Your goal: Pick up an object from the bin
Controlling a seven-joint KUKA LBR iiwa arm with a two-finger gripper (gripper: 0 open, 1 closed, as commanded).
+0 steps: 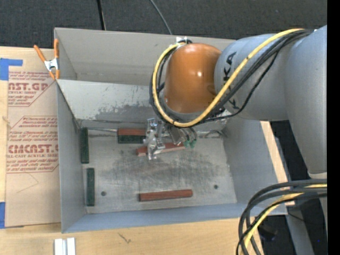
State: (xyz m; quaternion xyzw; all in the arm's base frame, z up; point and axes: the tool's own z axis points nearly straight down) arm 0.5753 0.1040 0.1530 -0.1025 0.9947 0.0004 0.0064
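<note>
My gripper (pixel 153 141) sits mid-bin, near the back wall (pixel 106 97). It's tight there: a dark red-and-green block (pixel 130 135) is just to its left in view, and a short red-brown bar (pixel 169 148) lies under it. The floor (pixel 180 171) is open down to the long red-brown bar (pixel 165 195) by the front wall. Along the left wall lie the far green bar (pixel 84 145) and the near green bar (pixel 90 186). I have room to pass on the right side.

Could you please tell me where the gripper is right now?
In the bin's middle, the gripper is over a thin reddish stick, with a short reddish block just left in view.
</note>
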